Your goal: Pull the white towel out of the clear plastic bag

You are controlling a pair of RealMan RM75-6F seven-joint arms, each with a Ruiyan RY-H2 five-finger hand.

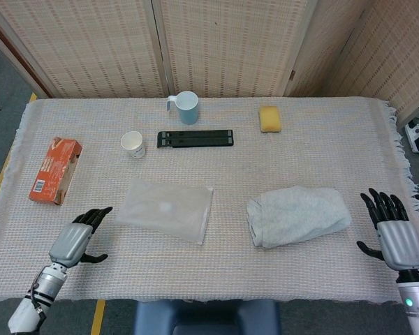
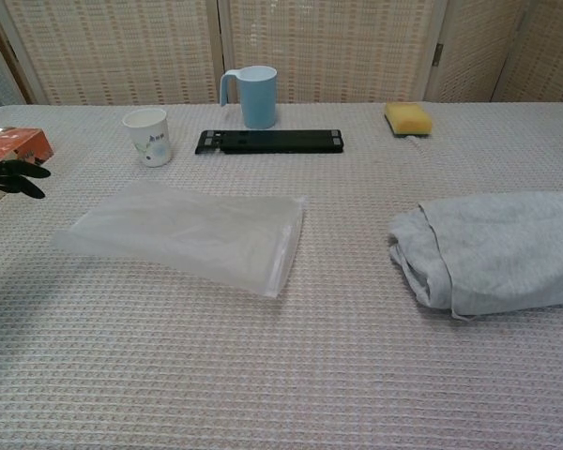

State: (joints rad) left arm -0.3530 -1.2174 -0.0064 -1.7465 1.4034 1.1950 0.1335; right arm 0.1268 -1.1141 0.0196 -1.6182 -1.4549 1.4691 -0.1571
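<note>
Woven cane screens stand behind a counter point(image 1: 216, 279) covered in pale waffle-weave cloth. At the near left corner the left hand point(image 1: 73, 241) hovers with its black fingers spread apart and nothing in them; in the chest view only its fingertips point(image 2: 9, 176) show at the left edge. Just to its right, apart from it, lies the clear flat plastic bag point(image 1: 165, 209), flattened and empty-looking, its long axis running left to right with a slight slant. Right of centre, well apart from the bag, rests the white crumpled cloth towel point(image 1: 297, 215), a loose folded bundle lying wholly outside the plastic, long axis also left to right, its rolled fold facing the bag. At the near right corner the right hand point(image 1: 394, 234) hangs open, fingers splayed upward, holding nothing, near the towel's right end but not touching it. That hand is the closer one to the towel; the left is closer to the bag. Judged from this layout, the pull-out looks finished.
</note>
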